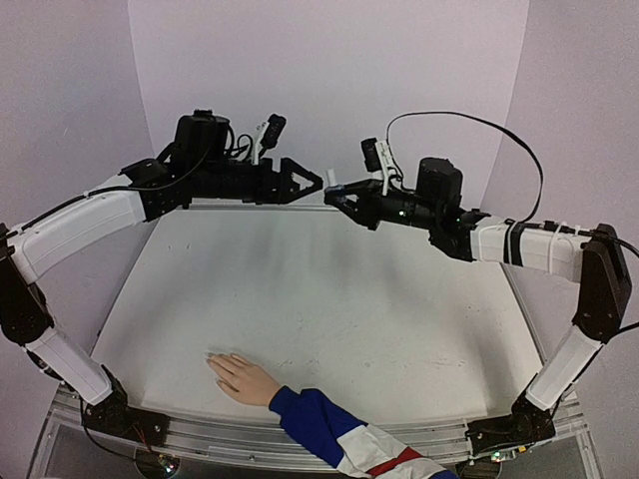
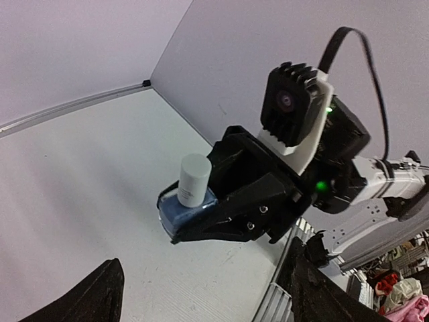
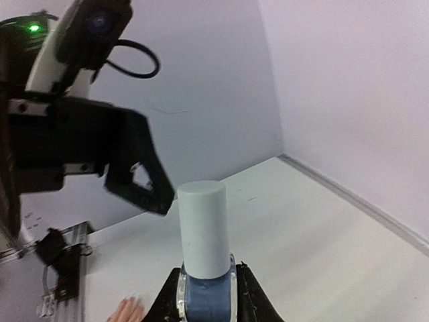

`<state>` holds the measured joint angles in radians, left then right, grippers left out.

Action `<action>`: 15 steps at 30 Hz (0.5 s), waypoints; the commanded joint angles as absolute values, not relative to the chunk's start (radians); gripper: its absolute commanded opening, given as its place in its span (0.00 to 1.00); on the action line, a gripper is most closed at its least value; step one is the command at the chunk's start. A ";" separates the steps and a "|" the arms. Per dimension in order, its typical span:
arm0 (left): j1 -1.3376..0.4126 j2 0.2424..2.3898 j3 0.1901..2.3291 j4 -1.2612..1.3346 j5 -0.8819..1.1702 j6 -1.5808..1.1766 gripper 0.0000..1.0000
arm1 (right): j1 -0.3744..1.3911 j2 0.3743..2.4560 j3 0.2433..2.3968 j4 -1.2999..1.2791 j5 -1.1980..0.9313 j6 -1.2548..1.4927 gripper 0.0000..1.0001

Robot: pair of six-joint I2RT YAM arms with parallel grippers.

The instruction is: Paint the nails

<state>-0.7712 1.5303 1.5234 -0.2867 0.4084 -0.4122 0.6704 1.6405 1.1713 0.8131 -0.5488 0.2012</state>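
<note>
Two arms: seen lifted over the far end of the white table (image 1: 329, 299), tips facing one another.
Nails (image 1: 212, 358): found on the pale hand (image 1: 243, 377), which is laid flat near the table's front edge, left of centre; too small for any paint to be judged.
Sleeve (image 1: 334, 431): blue, white and red, trailed off the near edge to the right.
Left gripper (image 1: 314, 184): jaws spread wide, nothing held; pointed at the bottle, just short of it.
Nail polish bottle (image 2: 191, 198): blue, with a white cap (image 3: 203, 228) fitted upright on top.
Right gripper (image 1: 339, 197): clamped on the bottle's blue body.
</note>
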 commanded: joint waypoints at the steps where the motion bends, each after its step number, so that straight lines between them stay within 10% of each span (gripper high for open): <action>1: -0.743 1.464 1.504 -0.131 0.645 -0.409 0.87 | 0.663 1.636 1.247 0.910 -1.147 0.357 0.00; 15: -0.783 1.559 1.586 -0.037 0.888 -0.422 0.57 | 0.663 1.686 1.273 1.067 -1.218 0.518 0.00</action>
<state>-0.7601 1.5539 1.5192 -0.1108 0.8082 -0.4362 0.6682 1.6791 1.2251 0.9569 -1.1736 0.4759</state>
